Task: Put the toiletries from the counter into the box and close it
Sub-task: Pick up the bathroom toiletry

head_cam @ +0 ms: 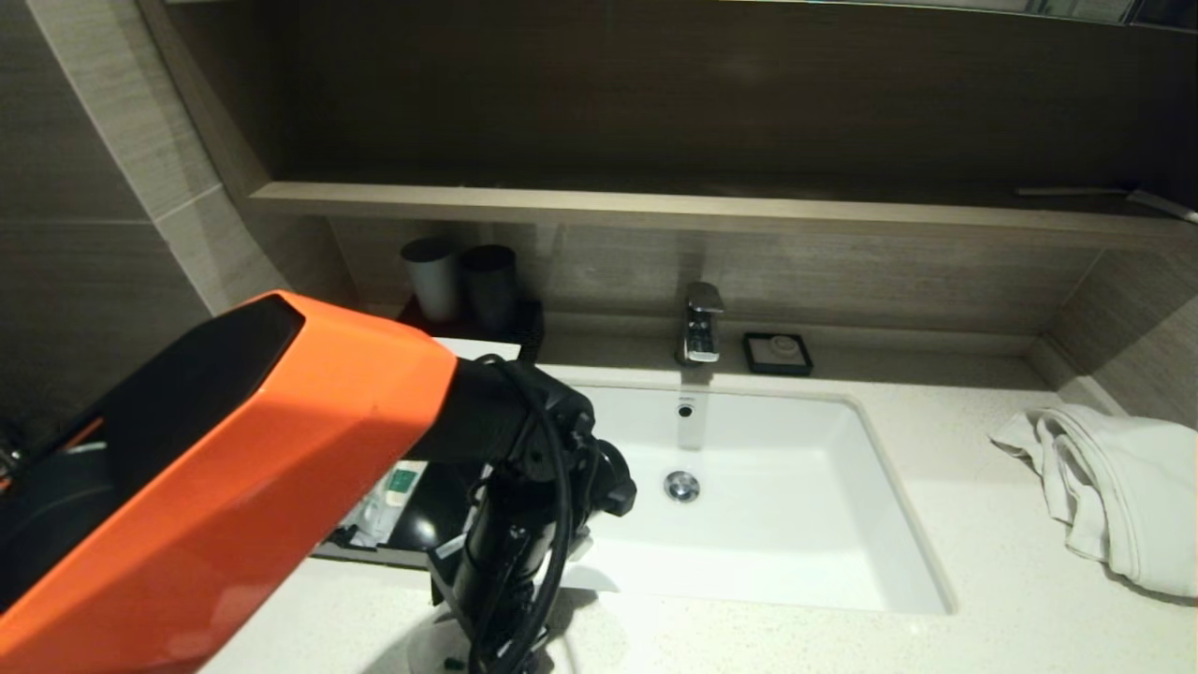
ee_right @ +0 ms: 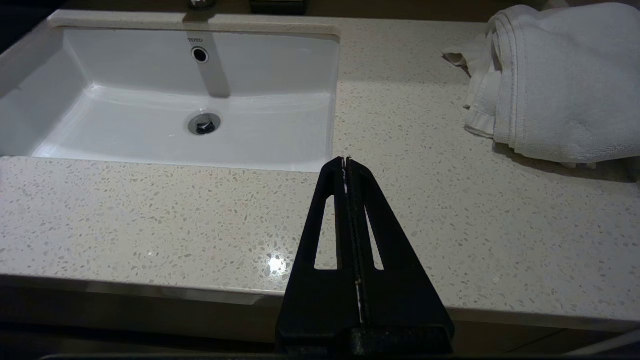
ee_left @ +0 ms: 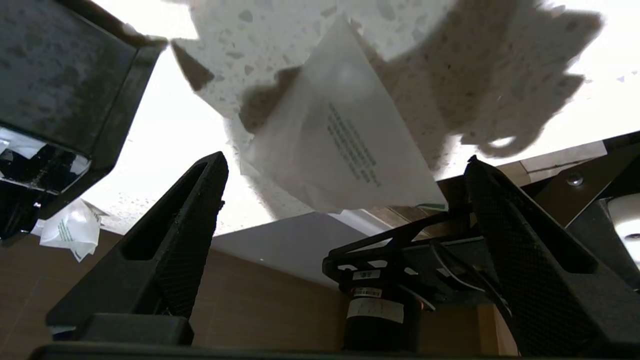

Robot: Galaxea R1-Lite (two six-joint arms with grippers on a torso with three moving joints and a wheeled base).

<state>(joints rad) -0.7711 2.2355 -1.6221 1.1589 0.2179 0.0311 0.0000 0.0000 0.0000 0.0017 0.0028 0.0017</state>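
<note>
My left gripper is open and empty, low over the counter's front edge, left of the sink. A translucent-white sachet with green print lies flat on the counter just beyond its fingertips, in line with the gap between them. The black box stands behind my left arm; its drawer is pulled out with sachets inside. Another sachet shows by the drawer's corner. My right gripper is shut and empty, above the counter's front edge right of the sink.
The white sink sits mid-counter with a chrome tap and a black soap dish behind it. Two grey cups stand behind the box. A white towel lies at the far right. A wooden shelf overhangs the back.
</note>
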